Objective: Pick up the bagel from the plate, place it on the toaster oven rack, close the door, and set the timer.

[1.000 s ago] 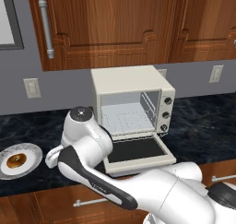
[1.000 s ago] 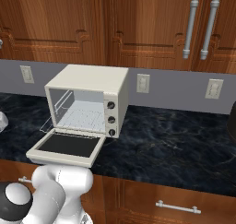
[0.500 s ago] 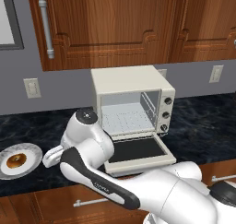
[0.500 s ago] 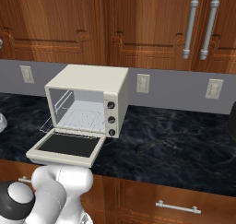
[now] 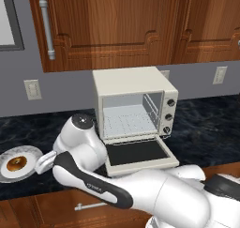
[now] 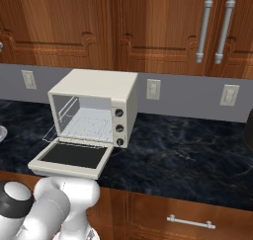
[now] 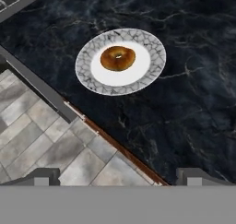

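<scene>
On the dark marble counter (image 7: 193,57), a golden-brown bagel (image 7: 118,58) centres the plate (image 7: 154,50).

A kitchen: wooden cabinets (image 6: 148,26), marble counter (image 6: 188,155) (toaster oven (image 6: 94,113) too).

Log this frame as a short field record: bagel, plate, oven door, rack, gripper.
bagel: lying on the plate, not gripped
plate: on the dark counter, left of the toaster oven
door: dropped open, lying flat
toaster oven rack: bare, inside the cavity
gripper: open, above the counter edge, short of the plate
</scene>
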You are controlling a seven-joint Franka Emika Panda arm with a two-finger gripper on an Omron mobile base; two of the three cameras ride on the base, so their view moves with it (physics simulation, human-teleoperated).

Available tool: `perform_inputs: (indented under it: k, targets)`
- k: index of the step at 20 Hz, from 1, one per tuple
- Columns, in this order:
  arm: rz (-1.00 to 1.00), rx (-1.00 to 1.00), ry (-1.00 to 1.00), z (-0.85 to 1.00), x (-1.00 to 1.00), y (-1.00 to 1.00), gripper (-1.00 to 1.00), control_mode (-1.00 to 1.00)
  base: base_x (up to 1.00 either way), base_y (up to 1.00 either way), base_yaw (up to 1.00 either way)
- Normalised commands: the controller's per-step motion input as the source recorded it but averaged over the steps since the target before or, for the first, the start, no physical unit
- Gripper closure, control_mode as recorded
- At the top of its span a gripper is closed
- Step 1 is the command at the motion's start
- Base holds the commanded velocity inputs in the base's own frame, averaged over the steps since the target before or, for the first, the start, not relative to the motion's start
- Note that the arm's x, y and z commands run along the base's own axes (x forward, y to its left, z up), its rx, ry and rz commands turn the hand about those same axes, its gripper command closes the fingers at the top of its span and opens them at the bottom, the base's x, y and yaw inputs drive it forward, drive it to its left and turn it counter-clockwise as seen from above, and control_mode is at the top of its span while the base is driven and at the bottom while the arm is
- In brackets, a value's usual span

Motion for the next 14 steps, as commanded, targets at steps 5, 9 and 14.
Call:
perform_inputs:
  k: [5, 9, 14]
  targets:
    - [0.15, 0.0, 0.0, -0.01, 0.06, 0.32, -1.0, -1.0, 0.0, 0.0, 0.0]
    - [0.11, 0.0, -0.01, -0.14, 0.02, 0.3, -1.0, -1.0, 0.0, 0.0, 0.0]
    - [0.04, 0.0, -0.04, -0.2, 0.01, 0.13, -1.0, -1.0, 0.0, 0.0, 0.0]
